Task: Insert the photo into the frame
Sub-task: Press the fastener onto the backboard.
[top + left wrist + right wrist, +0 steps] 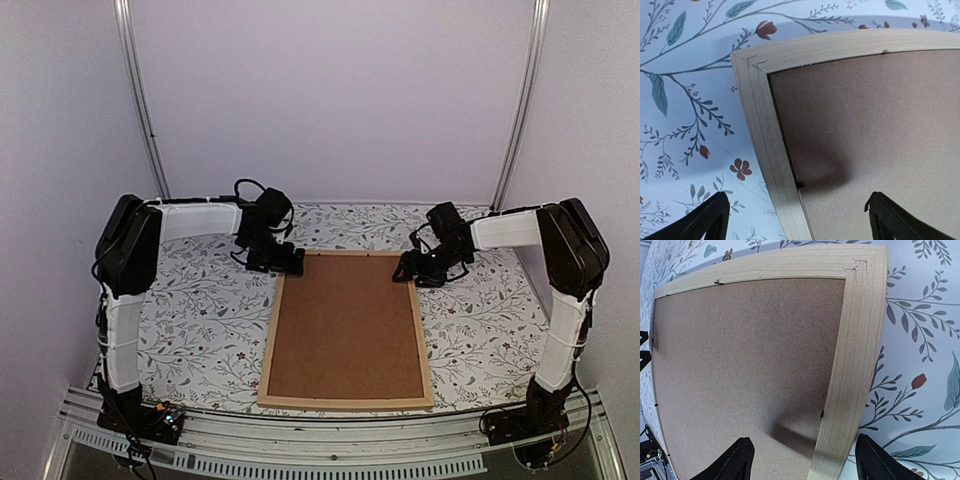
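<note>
wooden frame [346,402] lies flat; left gripper [796,210] and right gripper [804,445] gape empty near its far corners

left arm [195,218] bent inward, left fingers [707,220] spread wide, right arm [505,232] mirrored, right fingers [737,460] apart

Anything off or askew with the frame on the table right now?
Nothing stands out. The light wooden picture frame lies flat on the floral tablecloth, with the plain brown backing board sitting evenly inside its bars.
</note>
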`<state>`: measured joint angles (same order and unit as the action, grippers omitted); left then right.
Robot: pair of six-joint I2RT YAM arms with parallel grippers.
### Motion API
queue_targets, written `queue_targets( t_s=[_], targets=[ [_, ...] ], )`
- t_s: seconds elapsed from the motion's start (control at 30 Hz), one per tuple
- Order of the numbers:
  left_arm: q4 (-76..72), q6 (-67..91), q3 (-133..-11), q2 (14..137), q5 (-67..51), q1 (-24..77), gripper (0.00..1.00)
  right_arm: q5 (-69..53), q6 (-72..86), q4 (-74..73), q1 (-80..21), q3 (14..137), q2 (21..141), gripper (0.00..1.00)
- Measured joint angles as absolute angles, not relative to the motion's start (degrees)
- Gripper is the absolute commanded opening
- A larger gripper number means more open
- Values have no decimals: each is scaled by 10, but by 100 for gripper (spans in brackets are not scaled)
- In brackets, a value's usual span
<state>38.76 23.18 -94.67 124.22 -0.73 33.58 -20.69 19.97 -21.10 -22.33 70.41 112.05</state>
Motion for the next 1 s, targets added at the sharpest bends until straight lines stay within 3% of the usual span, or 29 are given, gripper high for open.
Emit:
queue_targets(
  t_s=[0.17, 0.4, 1.0],
  targets=[
    [362, 232, -920, 1180, -13, 334, 100, -190, 193, -239, -221, 708, 1100, 69],
    [311, 234, -863, 1135, -58, 320, 100, -149, 178, -284, -211, 750, 1096, 52],
    [292, 229, -811, 1135, -116, 300, 100, -65, 132, -395, -195, 878, 1181, 52]
  ],
)
